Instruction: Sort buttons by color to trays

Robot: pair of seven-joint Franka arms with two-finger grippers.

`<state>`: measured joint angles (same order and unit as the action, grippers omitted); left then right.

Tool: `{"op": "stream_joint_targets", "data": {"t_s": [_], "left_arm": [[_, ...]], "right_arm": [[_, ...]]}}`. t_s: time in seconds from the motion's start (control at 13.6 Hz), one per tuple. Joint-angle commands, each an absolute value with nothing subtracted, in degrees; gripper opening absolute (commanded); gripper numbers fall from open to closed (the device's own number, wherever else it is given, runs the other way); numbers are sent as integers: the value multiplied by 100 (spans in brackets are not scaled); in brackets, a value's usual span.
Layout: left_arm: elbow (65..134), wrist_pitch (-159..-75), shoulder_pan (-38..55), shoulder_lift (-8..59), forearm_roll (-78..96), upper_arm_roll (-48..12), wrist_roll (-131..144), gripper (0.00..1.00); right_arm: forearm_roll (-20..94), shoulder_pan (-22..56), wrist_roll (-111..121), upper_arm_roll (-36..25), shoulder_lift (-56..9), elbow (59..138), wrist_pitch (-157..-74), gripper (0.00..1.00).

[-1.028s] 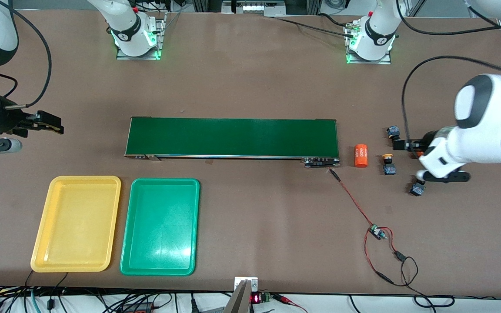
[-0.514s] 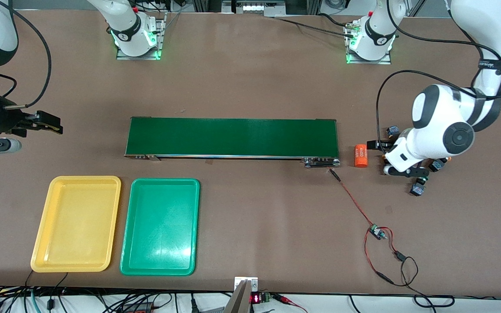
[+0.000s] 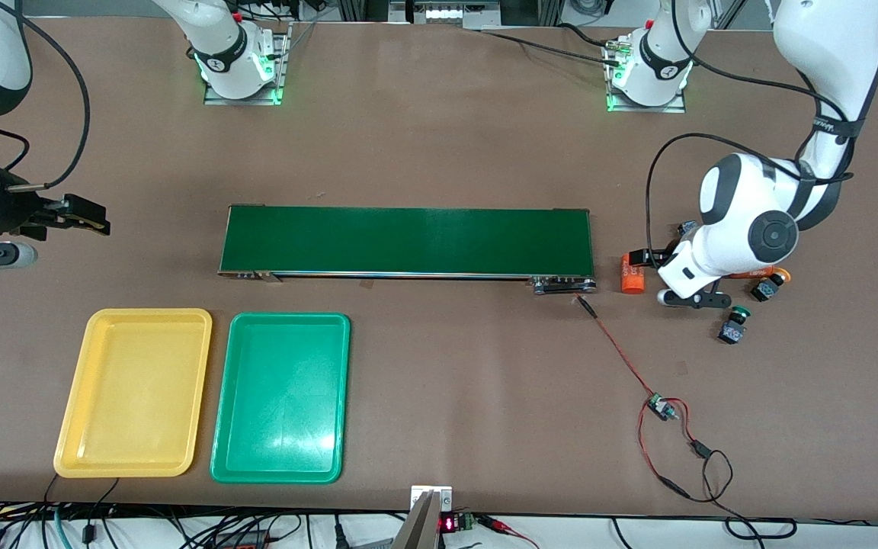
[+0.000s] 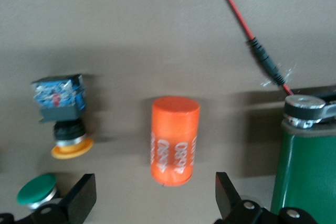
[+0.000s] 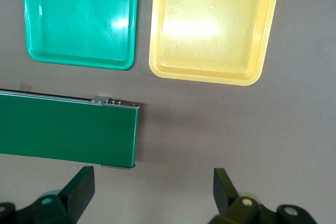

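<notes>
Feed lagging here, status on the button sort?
Left gripper open over orange cylinder, yellow button beside. Right gripper open, waiting. Yellow tray, green tray hold no buttons.

Both arms [image 3: 744,229] are glossy white with dark grey joint caps and black cables looped along them. Their bases [image 3: 648,72] glow green. Each end effector [image 4: 152,203] has black fingers [image 4: 81,195].

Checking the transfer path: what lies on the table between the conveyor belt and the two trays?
Bare tabletop only; the front view shows nothing between the belt and the yellow tray or green tray.
</notes>
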<state>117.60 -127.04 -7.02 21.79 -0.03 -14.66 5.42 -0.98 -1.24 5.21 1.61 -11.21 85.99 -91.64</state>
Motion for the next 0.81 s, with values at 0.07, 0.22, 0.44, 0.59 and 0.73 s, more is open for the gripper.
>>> {"op": "stream_joint_targets", "data": {"t_s": [0.07, 0.22, 0.44, 0.59, 0.73], "left_arm": [[11777, -13156, -659, 2487, -53, -1485, 589, 100], [11795, -13315, -685, 2645, -44, -1485, 589, 100], [11804, -13474, -694, 2795, -44, -1485, 589, 100], [11821, -13474, -659, 2804, -44, -1485, 606, 99], [11804, -13421, -659, 2830, -44, -1485, 650, 86]], "right_arm": [[-158, -123, 571, 167, -1134, 8508, -9079, 100], [-158, -123, 571, 167, -1134, 8508, -9079, 100], [-158, -106, 571, 167, -1134, 8499, -9079, 100], [-158, -105, 563, 167, -1134, 8499, -9079, 100], [-158, -105, 562, 167, -1134, 8508, -9079, 100]]}}
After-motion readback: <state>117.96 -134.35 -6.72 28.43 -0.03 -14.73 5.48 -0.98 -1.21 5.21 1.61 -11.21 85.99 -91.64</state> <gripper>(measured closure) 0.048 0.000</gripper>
